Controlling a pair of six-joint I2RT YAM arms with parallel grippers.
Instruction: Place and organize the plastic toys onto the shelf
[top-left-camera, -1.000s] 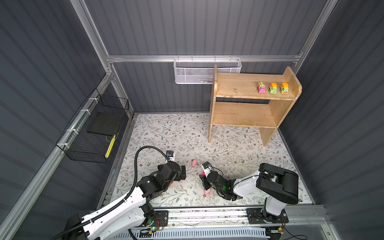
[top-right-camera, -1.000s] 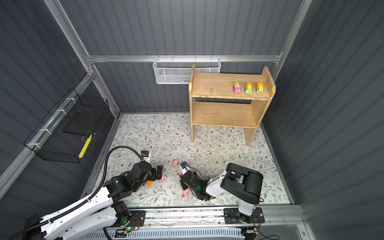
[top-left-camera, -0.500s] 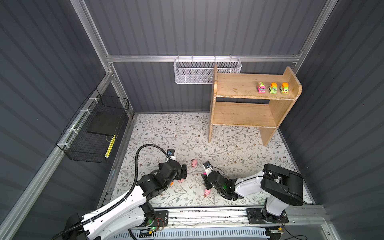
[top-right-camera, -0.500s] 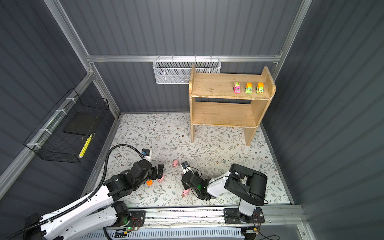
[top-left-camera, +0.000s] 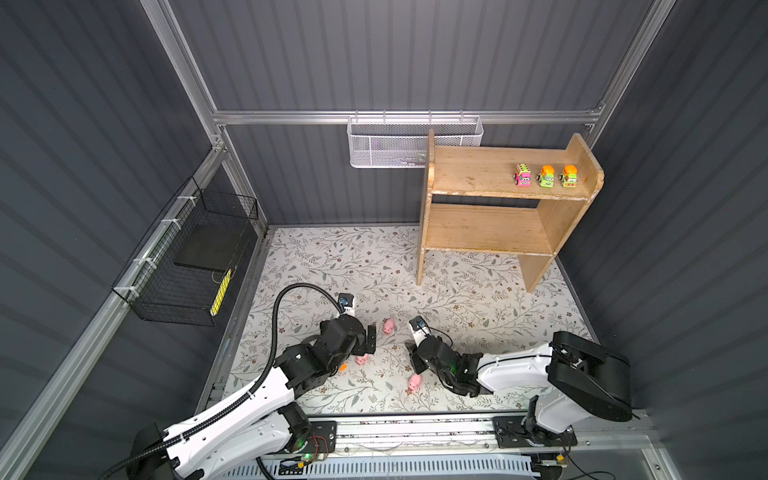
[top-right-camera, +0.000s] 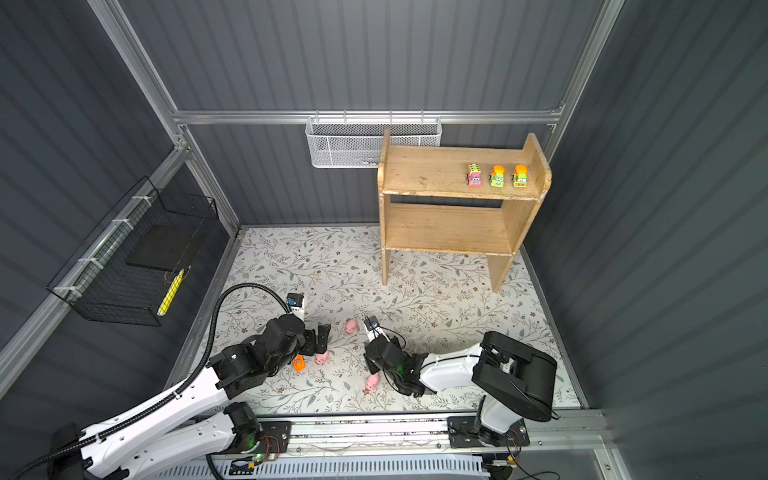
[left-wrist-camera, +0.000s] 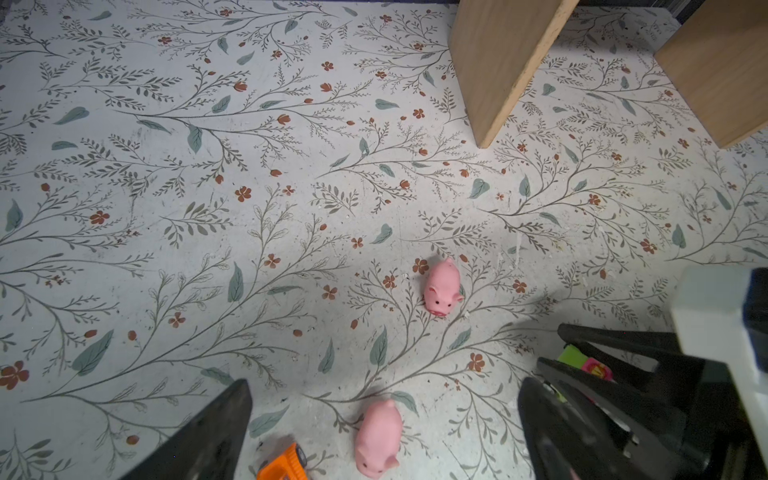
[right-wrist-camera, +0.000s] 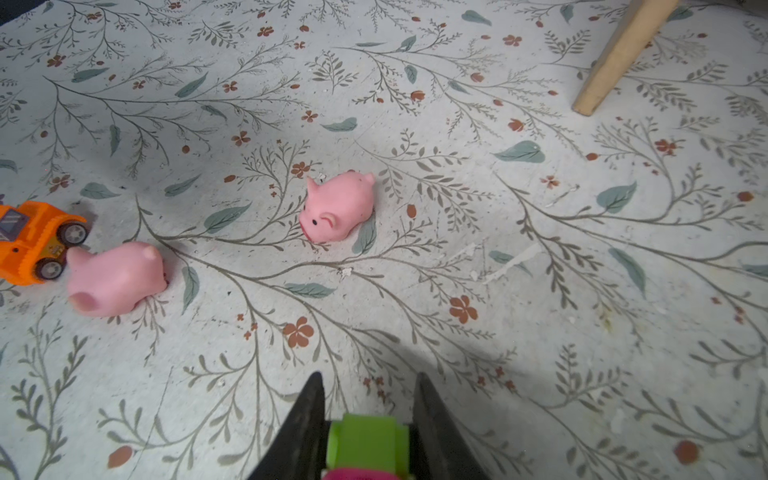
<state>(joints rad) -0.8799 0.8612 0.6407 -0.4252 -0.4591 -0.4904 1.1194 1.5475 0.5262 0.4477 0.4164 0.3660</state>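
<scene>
Clamped in the right gripper (right-wrist-camera: 370, 382): a small green-and-pink plastic toy vehicle (right-wrist-camera: 365, 446); left gripper (left-wrist-camera: 384, 388) spread wide over a pink plastic toy pig (left-wrist-camera: 378, 438), orange plastic toy truck (left-wrist-camera: 284, 463) just beside; second pig (top-left-camera: 389, 326) and third pig (top-left-camera: 414, 383) loose on the floral mat (top-left-camera: 478, 299); three cartoon-faced vehicles (top-left-camera: 545, 176) atop the light wooden two-tier shelf (top-left-camera: 490, 224).

both top views look steeply down from high up, covering the whole scene. wrist cams sit close over the floral mat (left-wrist-camera: 208, 187), facing the shelf (left-wrist-camera: 498, 62); both catch the same pink pig (right-wrist-camera: 338, 208).
</scene>
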